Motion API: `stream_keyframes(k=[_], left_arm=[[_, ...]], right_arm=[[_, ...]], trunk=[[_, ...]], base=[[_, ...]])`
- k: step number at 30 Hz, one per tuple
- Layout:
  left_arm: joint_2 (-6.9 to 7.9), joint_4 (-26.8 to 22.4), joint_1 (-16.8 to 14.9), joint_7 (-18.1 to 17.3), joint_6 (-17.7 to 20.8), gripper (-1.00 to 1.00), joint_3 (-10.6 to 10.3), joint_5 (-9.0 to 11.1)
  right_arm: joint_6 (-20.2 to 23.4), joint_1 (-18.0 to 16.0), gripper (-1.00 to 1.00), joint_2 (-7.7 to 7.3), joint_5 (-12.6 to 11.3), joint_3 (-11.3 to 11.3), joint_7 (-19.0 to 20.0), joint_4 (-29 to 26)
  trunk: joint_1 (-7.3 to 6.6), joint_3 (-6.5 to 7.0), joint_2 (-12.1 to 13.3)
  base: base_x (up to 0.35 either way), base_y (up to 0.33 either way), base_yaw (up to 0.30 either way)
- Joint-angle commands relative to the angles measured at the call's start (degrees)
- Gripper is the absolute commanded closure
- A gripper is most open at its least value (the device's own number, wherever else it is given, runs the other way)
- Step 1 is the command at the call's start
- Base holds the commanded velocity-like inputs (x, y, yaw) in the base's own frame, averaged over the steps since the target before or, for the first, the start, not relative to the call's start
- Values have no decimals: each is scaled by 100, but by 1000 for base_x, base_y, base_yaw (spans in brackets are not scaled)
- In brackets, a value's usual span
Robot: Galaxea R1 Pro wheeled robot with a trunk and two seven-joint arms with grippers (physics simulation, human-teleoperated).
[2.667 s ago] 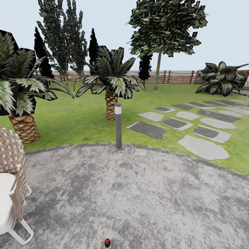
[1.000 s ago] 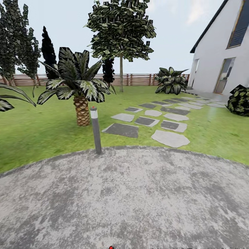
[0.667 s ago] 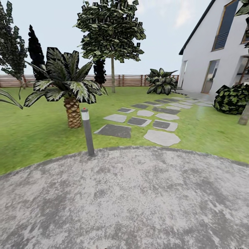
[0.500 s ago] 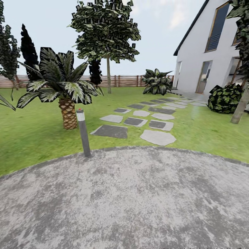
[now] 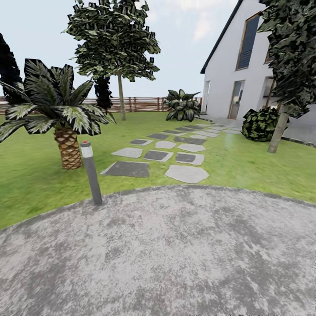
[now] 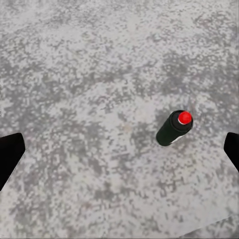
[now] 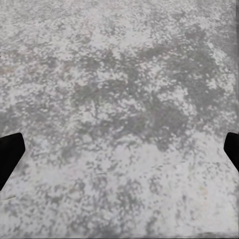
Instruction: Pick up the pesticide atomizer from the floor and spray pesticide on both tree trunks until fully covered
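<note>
The left wrist view shows a dark cylinder with a red cap [image 6: 175, 128] standing on mottled grey pavement [image 6: 99, 74]; by its form this is judged to be the pesticide atomizer, which the task places on the floor. It stands between the fingers of the left claw [image 6: 119, 149], nearer one of them, untouched. The left claw is spread wide, its dark fingertips [image 6: 10, 154] at the frame edges. The right claw [image 7: 119, 149] is likewise spread and empty above bare pavement.

Handling judgement: the body appears rigid, smooth and round, probably light. A smooth cylinder may slip or roll once tipped, so the hold belongs across the mid-body, below the red cap, which is likely the spray trigger and should stay clear.

In the head view the pavement is a rough, speckled grey disc bordered by blurry green lawn [image 5: 39, 184]. A grey bollard lamp [image 5: 91, 172] stands at its far-left edge. Flat irregular stone slabs [image 5: 186, 173] lead toward a white house [image 5: 228, 66]. One tree [image 5: 120, 98] with a thin straight trunk stands far left of centre before a slatted fence [image 5: 140, 104]; another tree trunk [image 5: 277, 131] leans at right. A palm [image 5: 68, 147] has a scaly, patterned stem.
</note>
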Motion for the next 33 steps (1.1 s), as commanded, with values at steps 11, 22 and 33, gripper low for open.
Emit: stream_keyframes(k=[11, 22, 33], left_arm=[[0, 0, 0, 0, 0, -100, 0, -8], [0, 0, 0, 0, -7, -100, -4, -8], [-8, -7, 0, 0, -9, -100, -15, 0]], right_arm=[[0, 0, -100, 1, -1, 0, 0, 0], [0, 0, -100, 0, -2, -1, 0, 0], [0, 0, -100, 4, -6, -1, 0, 0]], trunk=[[0, 43, 0], [0, 87, 0], [0, 122, 0]], base=[[0, 55, -243], [0, 1, -243], [-57, 0, -243]])
